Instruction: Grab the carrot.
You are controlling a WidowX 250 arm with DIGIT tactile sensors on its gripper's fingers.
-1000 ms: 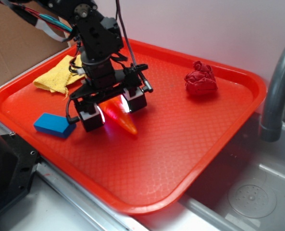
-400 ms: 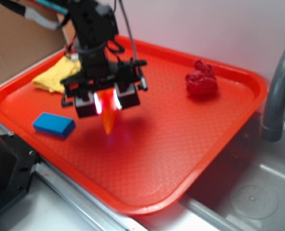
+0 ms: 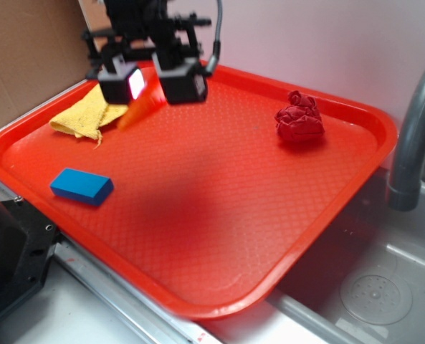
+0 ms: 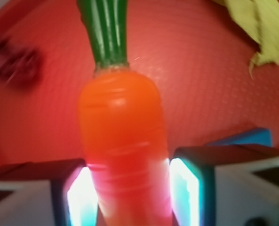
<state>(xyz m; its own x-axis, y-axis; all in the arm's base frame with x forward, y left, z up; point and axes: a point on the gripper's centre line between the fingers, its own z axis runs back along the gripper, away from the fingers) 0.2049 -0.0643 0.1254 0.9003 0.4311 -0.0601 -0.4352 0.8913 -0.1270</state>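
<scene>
The orange carrot (image 4: pixel 125 141) with its green stem fills the wrist view, clamped between my two glowing pads (image 4: pixel 83 197). My gripper (image 3: pixel 149 84) is shut on it and hangs high above the left-centre part of the red tray (image 3: pixel 219 294). In the exterior view only the carrot (image 3: pixel 139 111) tip shows, slanting down and left below the fingers, well clear of the tray floor.
A yellow cloth (image 3: pixel 83 115) lies to the left of the gripper at the tray's back left corner. A blue block (image 3: pixel 82 186) sits near the front left. A dark red wrinkly ball (image 3: pixel 299 119) rests at the back right. A grey faucet (image 3: pixel 413 129) and sink lie beyond the tray's right edge.
The gripper closed on the carrot lying on the tray, then lifted it almost straight up. The carrot now hangs in the air.
</scene>
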